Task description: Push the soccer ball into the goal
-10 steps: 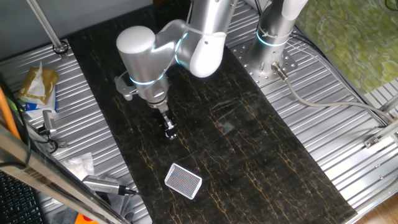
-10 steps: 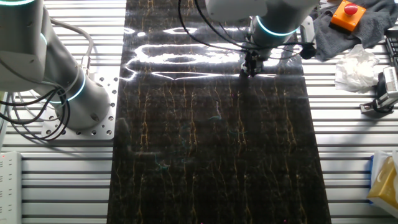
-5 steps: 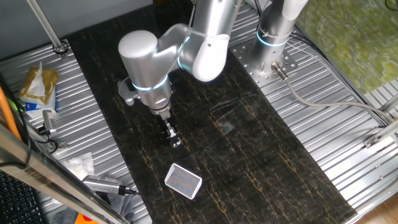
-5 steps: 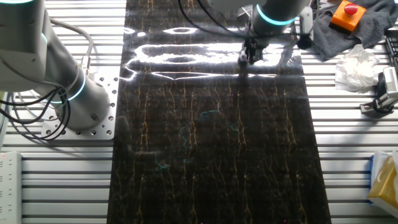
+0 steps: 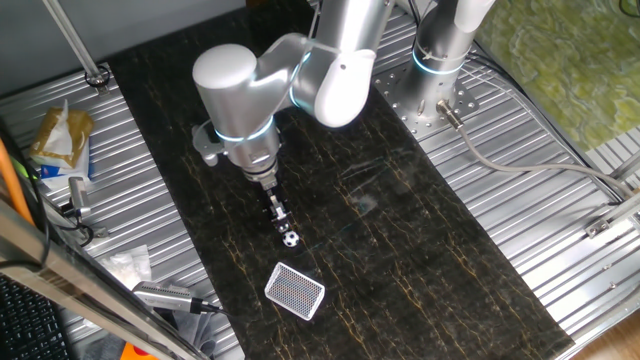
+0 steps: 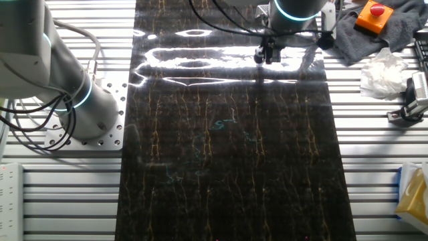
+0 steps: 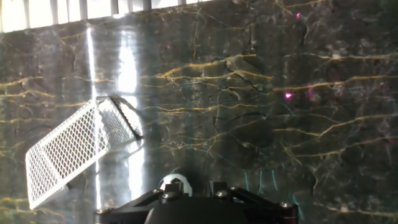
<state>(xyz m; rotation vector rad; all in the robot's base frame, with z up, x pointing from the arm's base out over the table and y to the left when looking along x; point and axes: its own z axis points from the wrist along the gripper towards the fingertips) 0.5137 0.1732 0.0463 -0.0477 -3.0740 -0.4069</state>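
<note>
While the gripper (image 5: pixel 279 216) stands low over the dark marble-patterned mat (image 5: pixel 420 250), the ball (image 5: pixel 289 239) sits on the mat just beyond its tip, on the side facing the goal (image 5: pixel 295 291). That placement looks deliberate: the tip is behind the ball, so a push along the mat would send it toward the net. Ball and goal are apart, with bare mat between them. Whether the tip touches the ball I cannot tell.

The fingers are partly open. In the fixed view they read as one narrow dark tip, but the hand view shows a gap between their tips at the bottom edge. Nothing appears to be held; the ball lies free on the mat.

In the hand view the ball (image 7: pixel 173 185) peeks out just above the gripper body, and the goal (image 7: pixel 74 151) lies up and to the left, off the straight-ahead line. Its long axis runs diagonally, from lower left to upper right, with the taller dark-rimmed end at the upper right. A straight push would likely miss, so I judge it needs angling left.

In the other fixed view the gripper (image 6: pixel 266 55) works at the mat's far end; the ball shows beside its fingers, but the goal does not show there.
</note>
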